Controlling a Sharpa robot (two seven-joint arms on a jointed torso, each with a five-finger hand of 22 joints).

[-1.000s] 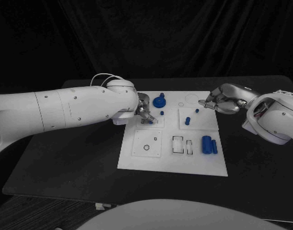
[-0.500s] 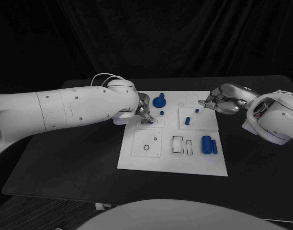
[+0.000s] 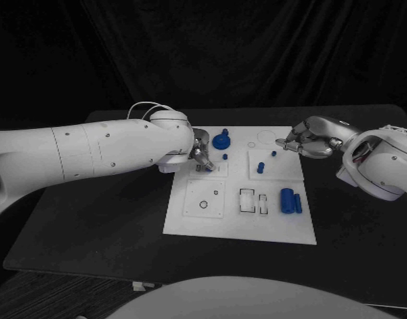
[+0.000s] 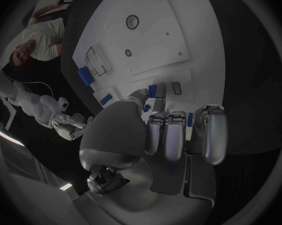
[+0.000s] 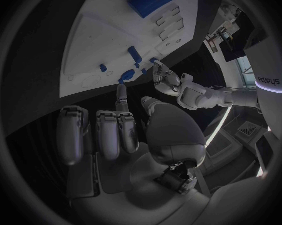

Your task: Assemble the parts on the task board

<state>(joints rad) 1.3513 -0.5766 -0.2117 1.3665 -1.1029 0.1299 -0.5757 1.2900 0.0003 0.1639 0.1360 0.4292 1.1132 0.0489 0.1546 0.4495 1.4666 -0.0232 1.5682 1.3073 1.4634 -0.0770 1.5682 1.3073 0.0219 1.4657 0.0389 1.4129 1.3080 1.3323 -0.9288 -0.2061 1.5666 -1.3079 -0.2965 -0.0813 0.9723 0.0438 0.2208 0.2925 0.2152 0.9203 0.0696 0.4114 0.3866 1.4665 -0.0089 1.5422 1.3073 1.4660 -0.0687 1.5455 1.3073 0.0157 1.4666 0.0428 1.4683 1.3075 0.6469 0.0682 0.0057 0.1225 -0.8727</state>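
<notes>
Nearest on the black bench (image 3: 88, 219), at 5 o'clock on the white task board (image 3: 189, 222), two blue cylinders (image 3: 286, 200) lie side by side. Further back, the left robot hand (image 3: 199, 154) pinches a small blue peg (image 4: 152, 90) over its pad; seating it looks like the next move. At 2 o'clock, the right robot hand (image 3: 304, 143) is curled, holding nothing.

A black table (image 3: 98, 219) stands before a dark, folded curtain (image 3: 261, 53) that closes off the whole back of the scene, with dim floor (image 3: 31, 302) below the table's near edge and a thin strip of light (image 4: 2, 133) off to one side.
</notes>
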